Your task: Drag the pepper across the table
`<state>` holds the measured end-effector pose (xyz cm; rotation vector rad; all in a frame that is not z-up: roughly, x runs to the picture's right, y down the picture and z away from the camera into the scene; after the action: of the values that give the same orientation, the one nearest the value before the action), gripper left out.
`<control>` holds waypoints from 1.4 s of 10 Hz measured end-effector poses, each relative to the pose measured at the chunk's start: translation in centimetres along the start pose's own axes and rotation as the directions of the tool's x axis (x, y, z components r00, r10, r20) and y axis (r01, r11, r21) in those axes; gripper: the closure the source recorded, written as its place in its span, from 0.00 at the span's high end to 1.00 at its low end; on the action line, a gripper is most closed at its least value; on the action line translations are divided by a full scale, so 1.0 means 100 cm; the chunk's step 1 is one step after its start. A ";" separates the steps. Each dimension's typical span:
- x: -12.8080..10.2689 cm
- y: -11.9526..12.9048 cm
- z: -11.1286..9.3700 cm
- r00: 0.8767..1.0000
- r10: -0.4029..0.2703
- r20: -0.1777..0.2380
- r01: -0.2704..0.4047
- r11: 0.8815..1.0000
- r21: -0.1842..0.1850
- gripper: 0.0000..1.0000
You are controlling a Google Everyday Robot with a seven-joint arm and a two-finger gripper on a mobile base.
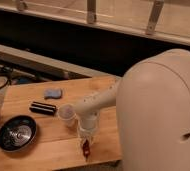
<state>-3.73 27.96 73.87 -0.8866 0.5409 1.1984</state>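
Wooden table (44, 150) bears the pepper (86, 148) directly under the gripper (86, 138), grip state unclear.

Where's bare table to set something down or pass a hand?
Bare: the near strip of the table between the black dish and the pepper, and the far strip behind the blue object toward the arm. Crowded: the cup, black bar and gripper at the pepper bunch mid-table.

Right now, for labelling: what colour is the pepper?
Dark red pepper, camera view, at the gripper by the table's near edge.
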 end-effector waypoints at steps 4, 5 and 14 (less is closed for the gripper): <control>-0.003 0.002 -0.002 1.000 -0.019 -0.002 0.019 1.000 0.010 0.00; -0.004 0.003 -0.002 1.000 -0.021 -0.003 0.021 1.000 0.012 0.00; -0.005 0.000 -0.008 0.999 -0.047 0.005 0.046 0.999 0.026 0.00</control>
<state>-3.84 27.04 73.85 -0.8689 0.5273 1.1492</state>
